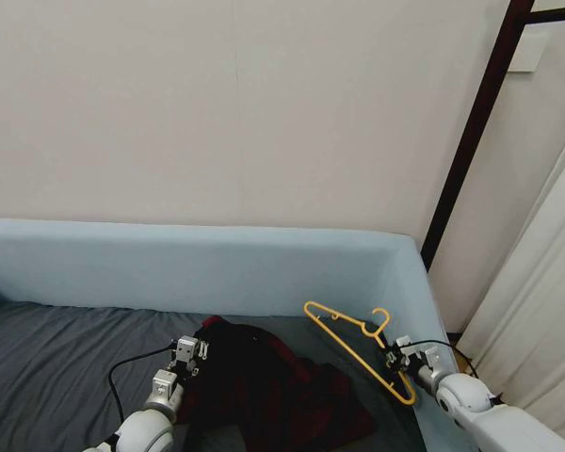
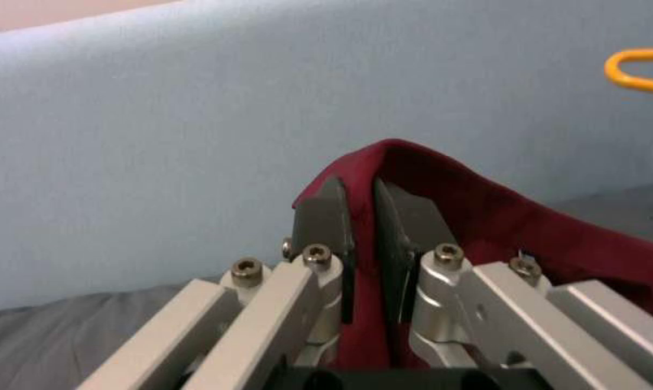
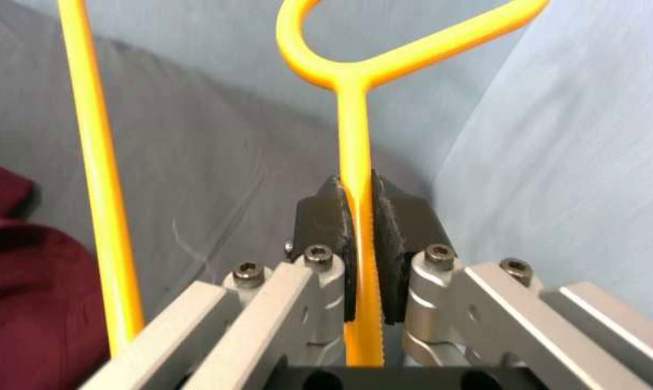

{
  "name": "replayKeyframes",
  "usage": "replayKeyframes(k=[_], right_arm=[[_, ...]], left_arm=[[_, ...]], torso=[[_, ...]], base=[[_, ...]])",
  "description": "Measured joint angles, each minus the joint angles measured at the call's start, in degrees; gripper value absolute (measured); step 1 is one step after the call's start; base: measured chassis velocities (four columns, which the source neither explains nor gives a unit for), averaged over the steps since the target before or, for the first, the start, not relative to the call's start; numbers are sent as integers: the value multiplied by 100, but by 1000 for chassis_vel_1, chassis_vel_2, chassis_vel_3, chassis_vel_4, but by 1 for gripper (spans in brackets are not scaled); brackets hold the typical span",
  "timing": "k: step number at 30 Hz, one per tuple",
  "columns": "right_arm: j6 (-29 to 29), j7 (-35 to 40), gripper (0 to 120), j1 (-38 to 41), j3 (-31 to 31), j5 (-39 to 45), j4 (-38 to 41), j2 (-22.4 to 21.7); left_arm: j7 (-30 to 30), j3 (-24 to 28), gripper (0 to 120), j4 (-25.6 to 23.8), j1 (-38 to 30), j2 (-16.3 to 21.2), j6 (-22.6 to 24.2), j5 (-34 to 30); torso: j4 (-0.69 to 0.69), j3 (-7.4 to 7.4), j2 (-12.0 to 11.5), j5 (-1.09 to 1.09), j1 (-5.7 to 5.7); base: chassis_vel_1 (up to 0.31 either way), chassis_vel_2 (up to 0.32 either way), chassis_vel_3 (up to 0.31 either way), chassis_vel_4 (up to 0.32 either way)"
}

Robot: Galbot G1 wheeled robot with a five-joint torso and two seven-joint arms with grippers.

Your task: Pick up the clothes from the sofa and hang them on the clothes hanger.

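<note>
Both grippers are loaded, so the step in hand, as I judge it, is to bring garment and hanger together. Nearest me, my left gripper (image 2: 361,215) is closed almost fully on a raised fold of the dark red garment (image 2: 489,219), with nothing but the cloth between the pads. The rest of the garment lies bunched on the grey seat cushion (image 1: 47,348) of the sofa, between my two arms. My right gripper (image 3: 357,213) is clamped tight on one sloping arm of the orange hanger (image 3: 354,122) just beside its hook. The hanger is held clear of the seat and tilted, one arm extending toward the garment side. I cannot tell which part of the garment I hold, so I should first lift the pinched fold only far enough to show a neck or hem opening. I should then feed the nearer hanger arm into that opening slowly, watching that the hanger does not turn in the jaws — a thin round rod is likely to rotate under side load. The cloth looks limp and heavy, so a small pinch may slip, and I should lift without jerking. Both arms should stop short of the pale blue backrest (image 1: 217,268) and the wall (image 1: 264,113) beyond it.
</note>
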Motion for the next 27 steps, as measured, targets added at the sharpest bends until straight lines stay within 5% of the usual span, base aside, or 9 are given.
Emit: replayKeyframes(k=[7,17,27], right_arm=[[599,562,4,-1067,412,-1675,1576,-525],[1114,799,4,-1908,586,-3242,2198,-397],[1179,910,4,-2029,117,-3821,2557,-99]], left_arm=[[18,-30,6,-154,-1,107,29,-105],[5,-52,6,-441,9,202,133,-266],[-203,365,6,-1204,8,389,443,-368]], torso=[[-2,0,0,0,0],[0,0,0,1,0],[-2,0,1,0,0]], base=[[0,0,0,0],[0,0,0,0],[0,0,0,0]])
